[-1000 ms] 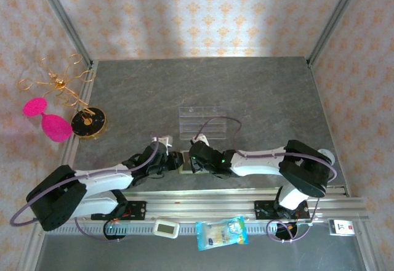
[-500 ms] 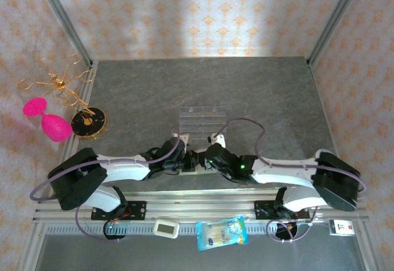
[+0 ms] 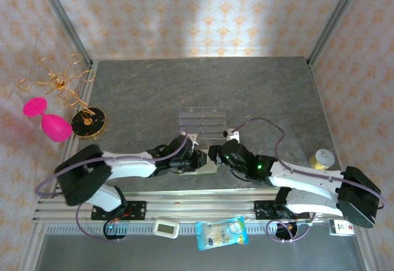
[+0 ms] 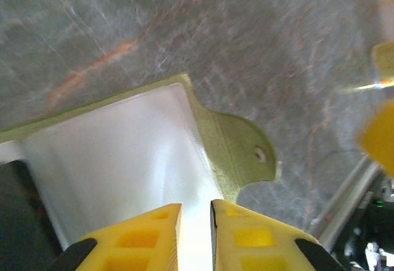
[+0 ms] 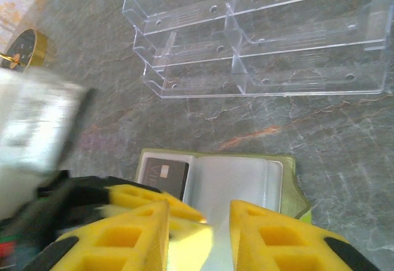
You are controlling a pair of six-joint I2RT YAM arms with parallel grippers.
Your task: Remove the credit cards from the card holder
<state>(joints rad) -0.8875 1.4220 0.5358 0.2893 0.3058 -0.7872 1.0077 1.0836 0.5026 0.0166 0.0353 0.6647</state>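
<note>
The card holder (image 5: 237, 182) lies open on the tabletop (image 5: 345, 129). Your left end effector (image 4: 196, 212) is nearly clenched, and I cannot tell whether it grips. Your right end effector (image 5: 198, 214) is released. Pin the holder, then slide the dark credit card (image 5: 161, 175) out flat.

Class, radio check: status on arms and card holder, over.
Left fingers nearly closed at edge of card holder, grip unclear; right fingers open above it. One dark card in its pocket. Clear tray beyond, not touching.

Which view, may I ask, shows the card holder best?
Right wrist: the card holder lies open, both pockets visible. Left wrist shows one pale pocket and its tab; the top view, a sliver.
</note>
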